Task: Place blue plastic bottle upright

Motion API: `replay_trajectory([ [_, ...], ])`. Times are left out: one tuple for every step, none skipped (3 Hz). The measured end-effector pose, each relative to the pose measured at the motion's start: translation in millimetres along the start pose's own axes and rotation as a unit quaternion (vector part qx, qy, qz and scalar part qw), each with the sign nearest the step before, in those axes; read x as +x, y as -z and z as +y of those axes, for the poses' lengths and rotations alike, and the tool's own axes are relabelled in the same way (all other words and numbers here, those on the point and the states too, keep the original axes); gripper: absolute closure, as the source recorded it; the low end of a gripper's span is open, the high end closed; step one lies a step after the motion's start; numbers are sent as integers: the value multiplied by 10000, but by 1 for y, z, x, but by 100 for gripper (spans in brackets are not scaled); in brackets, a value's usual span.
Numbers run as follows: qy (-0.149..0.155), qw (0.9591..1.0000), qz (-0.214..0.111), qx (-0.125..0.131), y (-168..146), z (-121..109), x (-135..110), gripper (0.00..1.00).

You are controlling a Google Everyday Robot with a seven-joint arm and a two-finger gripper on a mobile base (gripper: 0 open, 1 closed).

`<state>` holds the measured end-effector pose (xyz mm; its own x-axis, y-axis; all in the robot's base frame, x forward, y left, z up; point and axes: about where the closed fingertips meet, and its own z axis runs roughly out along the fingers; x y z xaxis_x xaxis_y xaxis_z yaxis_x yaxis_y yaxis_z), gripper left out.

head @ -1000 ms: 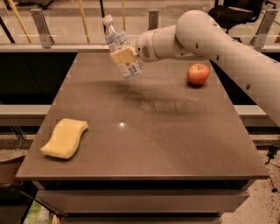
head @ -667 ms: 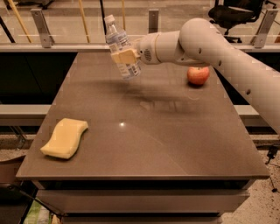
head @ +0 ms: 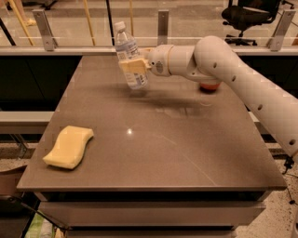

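Note:
The blue plastic bottle (head: 126,50) is clear and ribbed, with a white cap and a pale label. It stands almost upright, cap up and leaning a little left, at the far middle of the brown table (head: 153,135). Its base is at or just above the tabletop. My gripper (head: 134,67) reaches in from the right on the white arm (head: 223,65) and is shut on the bottle's lower half.
A yellow sponge (head: 69,146) lies near the table's front left. A red apple (head: 209,85) sits at the far right, mostly hidden behind the arm. A glass railing with metal posts (head: 163,25) runs behind the table. An office chair (head: 249,14) stands beyond it.
The arm has lowered, so it now covers most of the apple. The bottle has stayed in the gripper and stands slightly more upright.

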<state>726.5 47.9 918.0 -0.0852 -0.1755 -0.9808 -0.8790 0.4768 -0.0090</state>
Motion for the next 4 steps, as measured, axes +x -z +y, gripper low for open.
replay_trajectory([
  [-91,9997,-191,-110,-5,-2,11,100],
  [-199,9991,-332,-171,-10,-1,23,100],
  [-257,9987,-400,-171,-11,1,26,100],
  [-256,9987,-400,-171,-10,1,24,100],
])
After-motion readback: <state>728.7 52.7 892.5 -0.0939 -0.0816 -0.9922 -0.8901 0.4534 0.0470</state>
